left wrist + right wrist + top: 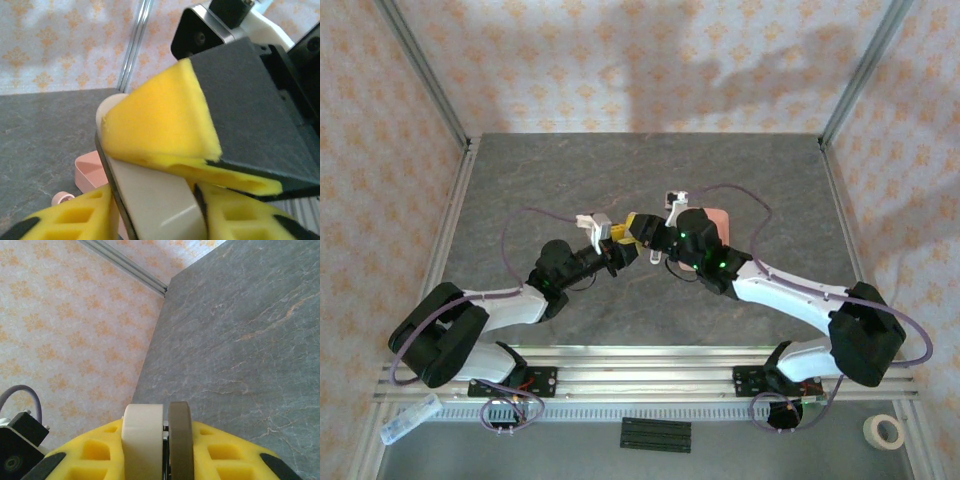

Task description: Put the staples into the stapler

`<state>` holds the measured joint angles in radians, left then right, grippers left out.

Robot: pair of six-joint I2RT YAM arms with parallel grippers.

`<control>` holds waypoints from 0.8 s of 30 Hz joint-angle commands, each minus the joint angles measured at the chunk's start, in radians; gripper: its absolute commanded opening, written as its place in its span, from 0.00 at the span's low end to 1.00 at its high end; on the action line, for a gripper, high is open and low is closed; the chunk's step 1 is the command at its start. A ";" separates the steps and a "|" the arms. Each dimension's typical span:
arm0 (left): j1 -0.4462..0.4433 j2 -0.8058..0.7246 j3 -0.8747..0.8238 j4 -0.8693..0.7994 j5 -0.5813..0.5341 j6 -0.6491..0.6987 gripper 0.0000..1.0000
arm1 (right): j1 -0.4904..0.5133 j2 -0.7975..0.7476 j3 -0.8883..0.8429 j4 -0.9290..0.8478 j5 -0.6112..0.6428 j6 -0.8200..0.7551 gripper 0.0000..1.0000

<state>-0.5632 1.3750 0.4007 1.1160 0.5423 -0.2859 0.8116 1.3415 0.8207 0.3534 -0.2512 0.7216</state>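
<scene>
Flowery orange wallpaper stands around a grey stone tabletop. The left arm and the right arm reach in and meet near the middle of it.

The stapler is up off the tabletop, right where the two tools meet. The right tool is closed on it. In the right wrist view a cream part and a darker grey-brown part stand side by side, squeezed between that tool's yellow fingers.

The left tool grips the stapler too. In the left wrist view the cream body fills the gap between its two yellow fingers, and both look to be touching it. One yellow finger of the right tool lies across the top of the stapler there.

A pink tray sits on the tabletop just behind the right arm. A roll of tape lies by the near right corner. A black strip lies at the near edge, between the two arm bases.
</scene>
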 commanded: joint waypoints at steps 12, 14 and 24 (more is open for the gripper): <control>0.004 -0.046 0.047 -0.090 0.049 0.097 0.04 | 0.011 -0.083 -0.017 -0.029 -0.022 -0.082 0.49; 0.005 -0.055 0.047 -0.107 0.053 0.108 0.03 | 0.011 -0.097 -0.017 -0.043 -0.019 -0.100 0.55; 0.007 -0.130 0.055 -0.278 0.092 0.222 0.02 | -0.055 -0.201 -0.002 -0.210 -0.032 -0.251 0.69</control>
<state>-0.5625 1.2816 0.4259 0.8932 0.6014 -0.1349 0.7795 1.1927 0.8093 0.2043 -0.2703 0.5491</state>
